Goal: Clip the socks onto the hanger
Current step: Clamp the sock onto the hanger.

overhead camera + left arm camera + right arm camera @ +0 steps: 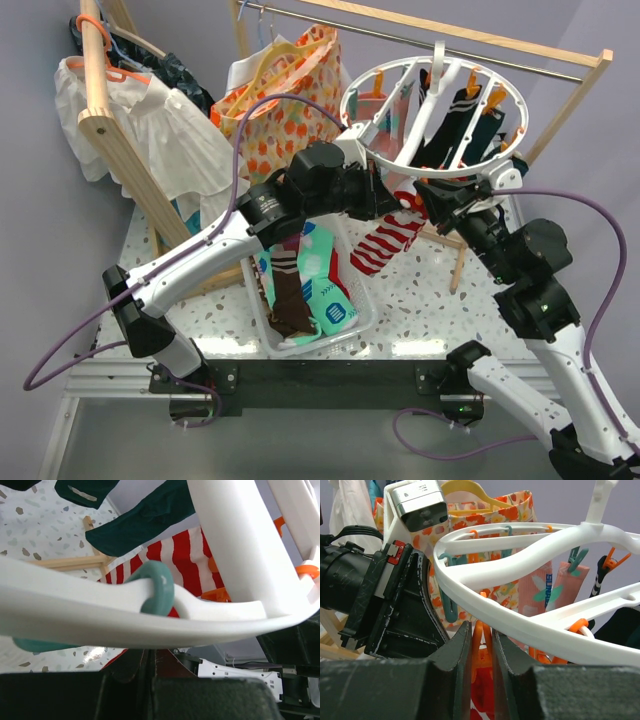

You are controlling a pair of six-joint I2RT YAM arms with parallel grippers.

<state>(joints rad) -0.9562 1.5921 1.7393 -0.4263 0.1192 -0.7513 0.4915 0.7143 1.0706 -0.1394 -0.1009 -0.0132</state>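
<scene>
Speckled table [440, 290] under hanger [75, 605]; left end effector [150, 667] pressed together; right end effector [481, 632] pinching orange clip [479, 647]; pink sock [545, 592] lettering unreadable

Far right, the hanger [430, 110]; near centre, the basket [365, 312].

On the table [430, 290], at its near middle, the basket, with socks [300, 295] lying in it. Across the far right, a rail [480, 50], with the hanger hung under it and clipped socks [455, 125] inside its ring. At the rail's left end, behind the basket, a bag [285, 100]; left of that, in the far left corner, a shirt [170, 135] against a leaning frame [130, 170]. Below the ring's near rim, left gripper [402, 205] and right gripper [432, 197] side by side, a clip [481, 645] between the right one's fingers. Under them a sock [385, 245] hanging down just right of the basket, its top at the left gripper.
</scene>
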